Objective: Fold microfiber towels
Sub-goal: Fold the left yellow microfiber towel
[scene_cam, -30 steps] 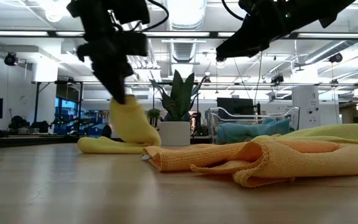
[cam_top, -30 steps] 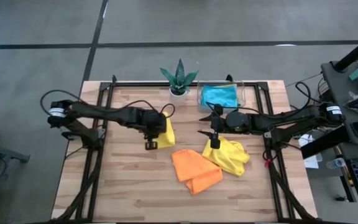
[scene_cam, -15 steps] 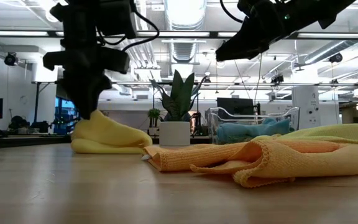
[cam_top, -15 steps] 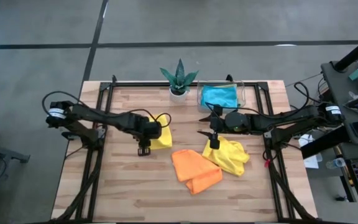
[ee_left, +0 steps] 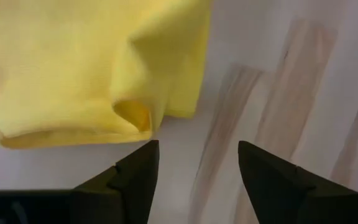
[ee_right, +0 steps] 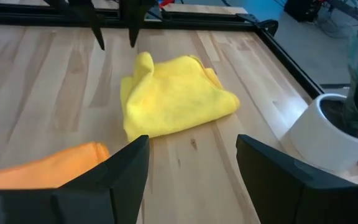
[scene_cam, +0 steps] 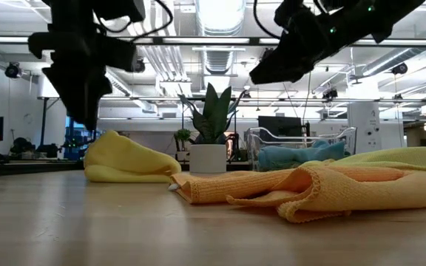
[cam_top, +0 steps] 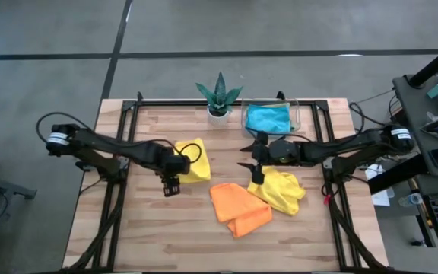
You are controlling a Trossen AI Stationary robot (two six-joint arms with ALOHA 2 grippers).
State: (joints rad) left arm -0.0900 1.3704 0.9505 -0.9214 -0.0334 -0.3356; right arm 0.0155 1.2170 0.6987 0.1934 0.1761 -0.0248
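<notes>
The left pincer (cam_top: pixel 170 185) hangs with fingers half open and empty just off the near edge of the folded yellow towel (cam_top: pixel 192 159), with bare table (cam_top: pixel 143 228) to its near side. The right pincer (cam_top: pixel 254 161), also half open and empty, hovers between that towel and the crumpled yellow towel (cam_top: pixel 284 190), which touches the orange towel (cam_top: pixel 238 205).

The towels are soft, matt, nubbly cloth: yellow (cam_top: pixel 193 159), orange (cam_top: pixel 236 206), a second yellow (cam_top: pixel 282 189) and blue (cam_top: pixel 268 117). The table (cam_top: pixel 150 228) is pale, smooth wood planks, framed in dark metal. The tray (cam_top: pixel 298 114) is clear glossy plastic, the plant pot (ee_right: pixel 331 130) smooth matt white.
</notes>
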